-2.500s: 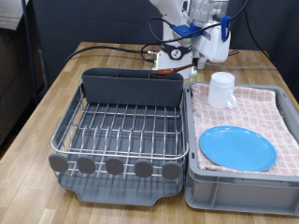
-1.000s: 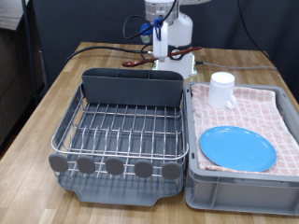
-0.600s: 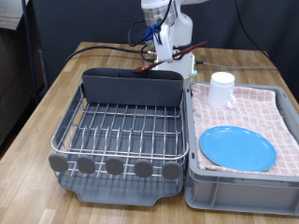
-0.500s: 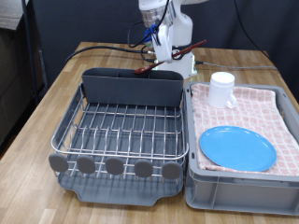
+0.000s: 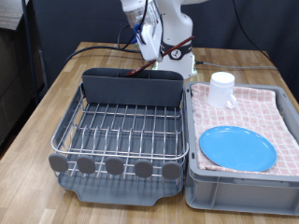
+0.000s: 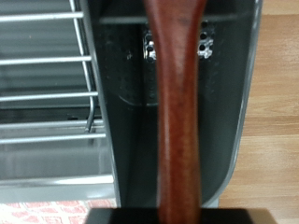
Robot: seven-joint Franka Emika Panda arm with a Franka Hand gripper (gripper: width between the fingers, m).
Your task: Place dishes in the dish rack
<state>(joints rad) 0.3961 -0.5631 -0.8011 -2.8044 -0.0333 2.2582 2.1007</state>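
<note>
My gripper [image 5: 149, 41] is shut on the reddish-brown wooden spoon [image 5: 143, 68] and holds it slanted just above the back of the dish rack [image 5: 120, 131]. In the wrist view the spoon [image 6: 179, 103] runs down the middle, over the dark grey utensil trough [image 6: 131, 140]. That trough [image 5: 131, 89] stands along the rack's far side in the exterior view. The blue plate [image 5: 237, 147] and the white cup [image 5: 221, 90] lie on the pink checked cloth [image 5: 271, 110] in the grey tub [image 5: 234, 189]. The rack's wire grid holds no dish.
The rack and the tub stand side by side on a wooden table [image 5: 51, 93]. The robot base [image 5: 177, 63] and cables stand behind the rack. The rack's wires [image 6: 47, 93] and a strip of cloth [image 6: 56, 213] show in the wrist view.
The gripper has carried the spoon from above the tub's far corner towards the exterior view's left, and it is now over the utensil trough. Plate and cup have not moved.
</note>
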